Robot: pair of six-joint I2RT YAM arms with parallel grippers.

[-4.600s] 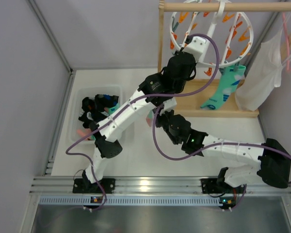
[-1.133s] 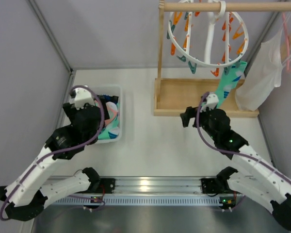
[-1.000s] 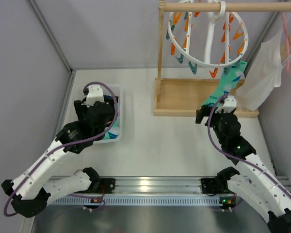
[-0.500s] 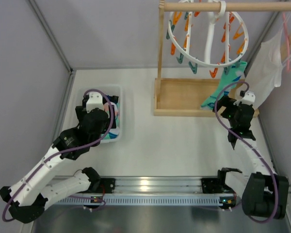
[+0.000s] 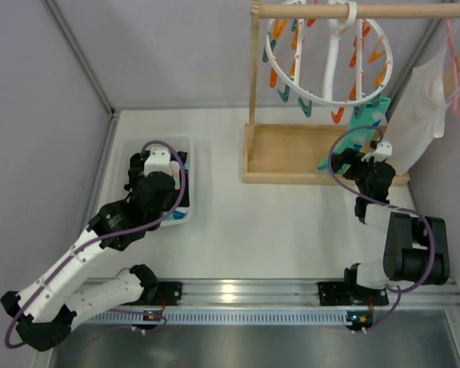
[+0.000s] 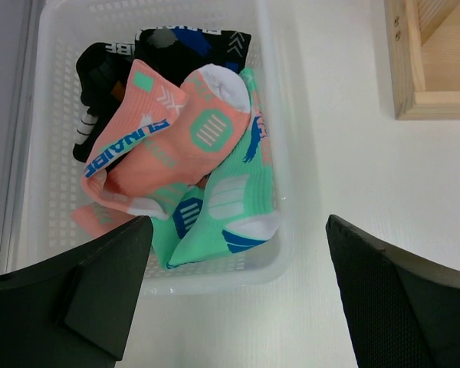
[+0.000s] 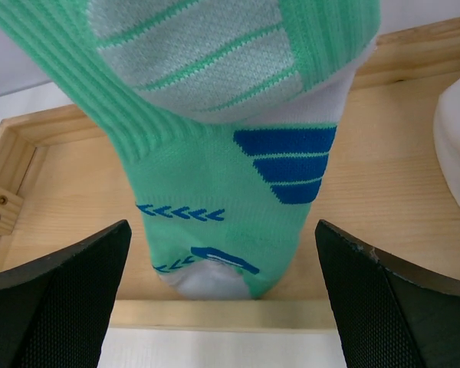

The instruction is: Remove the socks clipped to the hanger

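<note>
Drying stand, seen from overhead: we find one mint-green sock (image 5: pixel 362 126) clipped at the right-hand rim of the round white hanger (image 5: pixel 334 65). It hangs toe-down over the wooden tray (image 5: pixel 287 153) at the foot of the stand. The hanger hooks over a wooden rail (image 5: pixel 314 11) at the top of the view, with orange and teal clips (image 5: pixel 278 73) dangling around its ring.

The right gripper (image 7: pixel 221 224) is raised to the sock, released, its jaws spread wide. From its wrist camera we see the sock's blue-marked foot framed between the two black fingers, and in that view neither finger meets the fabric.

On the left side of the table (image 5: pixel 276 222), the left gripper (image 6: pixel 238 221) hangs over a white perforated basket (image 6: pixel 215 282). It too is released, with nothing between its fingers.

In the basket lie the other socks (image 6: pixel 184 153). A salmon-pink sock (image 6: pixel 157 146) with teal patches sits on top, green socks (image 6: pixel 230 203) spread beneath it toward the right wall, and black socks (image 6: pixel 100 73) fill the far left corner.

A white garment (image 5: pixel 414 115) hangs just right of the clipped sock. We cannot tell whether the two touch.
</note>
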